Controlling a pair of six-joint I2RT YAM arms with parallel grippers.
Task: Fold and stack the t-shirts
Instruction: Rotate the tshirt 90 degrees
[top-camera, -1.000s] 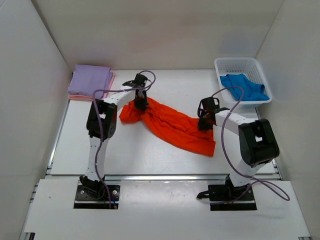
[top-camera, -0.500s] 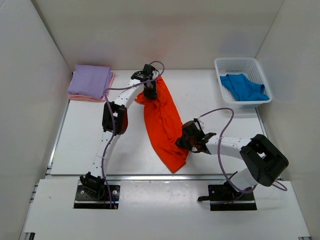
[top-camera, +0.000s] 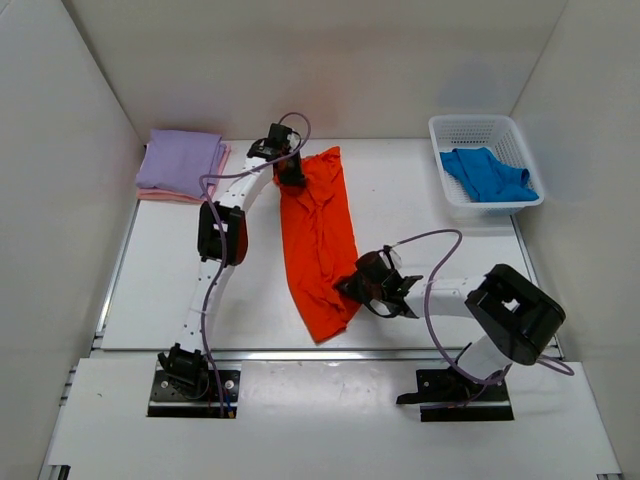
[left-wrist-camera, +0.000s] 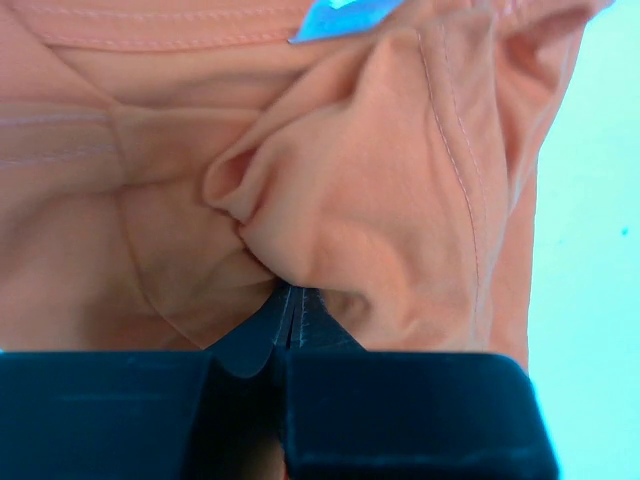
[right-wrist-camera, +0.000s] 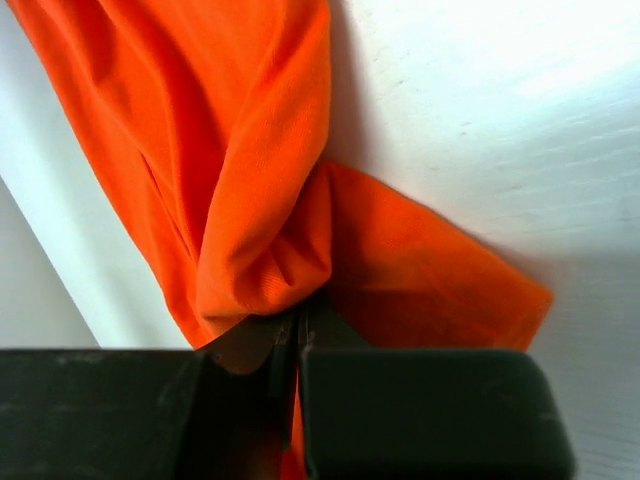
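The orange t-shirt (top-camera: 318, 240) lies stretched in a long band from the far middle of the table toward the near edge. My left gripper (top-camera: 290, 172) is shut on its far end; the left wrist view shows bunched orange cloth (left-wrist-camera: 350, 200) pinched between the jaws. My right gripper (top-camera: 352, 288) is shut on its near right edge; the right wrist view shows a fold of orange cloth (right-wrist-camera: 260, 220) clamped in the jaws. The blue t-shirt (top-camera: 487, 174) lies in the basket. The lavender t-shirt (top-camera: 180, 162) lies folded on the pink t-shirt (top-camera: 222, 166) at the far left.
A white mesh basket (top-camera: 478, 130) stands at the far right. White walls close in the table on the left, back and right. A metal rail (top-camera: 330, 353) runs along the table's near edge.
Both grippers have swung the orange t-shirt from a diagonal across the table to a nearly straight band. The left gripper moved away and slightly right, the right gripper moved left and nearer.
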